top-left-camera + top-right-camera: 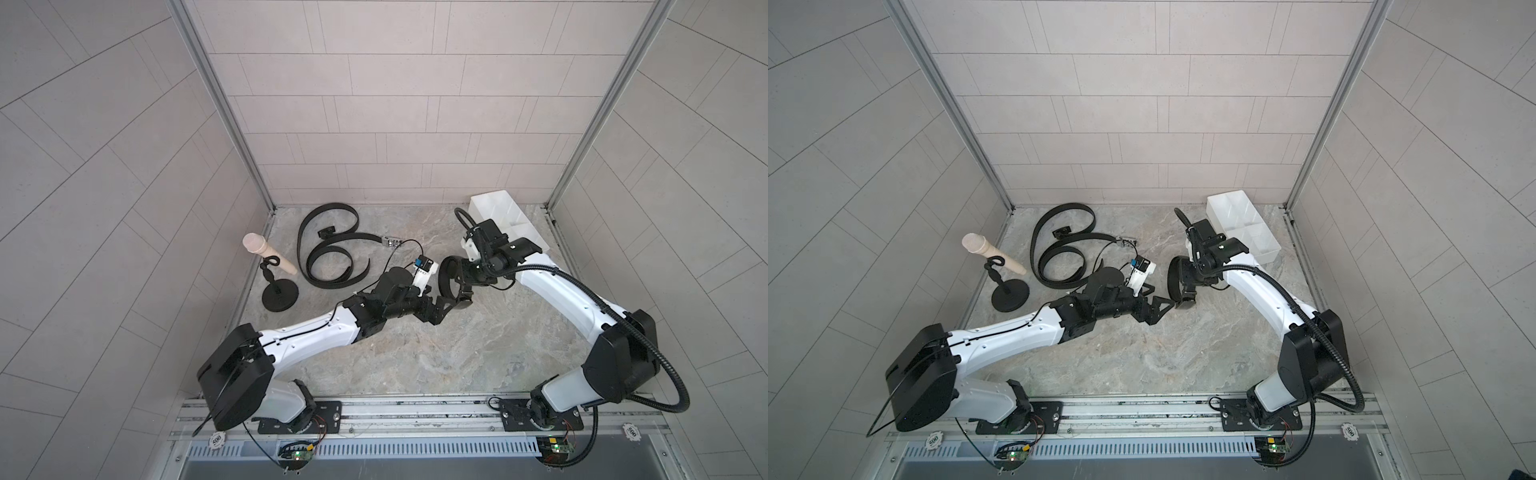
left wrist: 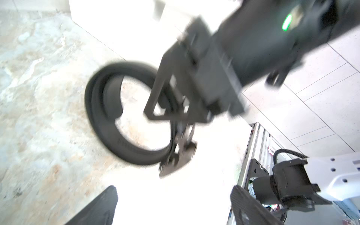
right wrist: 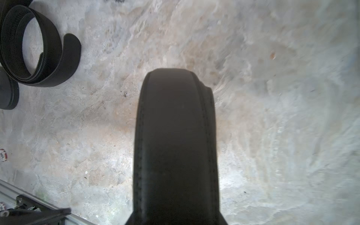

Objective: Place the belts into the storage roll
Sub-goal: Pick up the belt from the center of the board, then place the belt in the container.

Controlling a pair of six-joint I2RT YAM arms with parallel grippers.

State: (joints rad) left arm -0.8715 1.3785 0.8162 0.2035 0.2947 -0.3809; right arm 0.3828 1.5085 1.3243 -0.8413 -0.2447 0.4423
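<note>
Mid-table, right gripper (image 1: 1185,291) pinches coiled belt (image 1: 1171,275); left gripper (image 1: 1158,309) spread just beside it. Far right, tray (image 1: 1271,254) shows no belt. Two loose belts (image 1: 328,284) wait far left.

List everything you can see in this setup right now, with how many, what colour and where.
coiled belt: one, black, held in the right gripper, mid-table
loose belts: two, black, uncoiled at the table's back left
storage tray: one, white, divided, back right corner; no belt seen inside
stand: one, black round base with beige peg, left edge, beside the loose belts
chips: two, white, on the front rail
table: one, grey-beige marbled
left gripper: one, black, open, facing the coiled belt
right gripper: one, black, shut on the coiled belt
</note>
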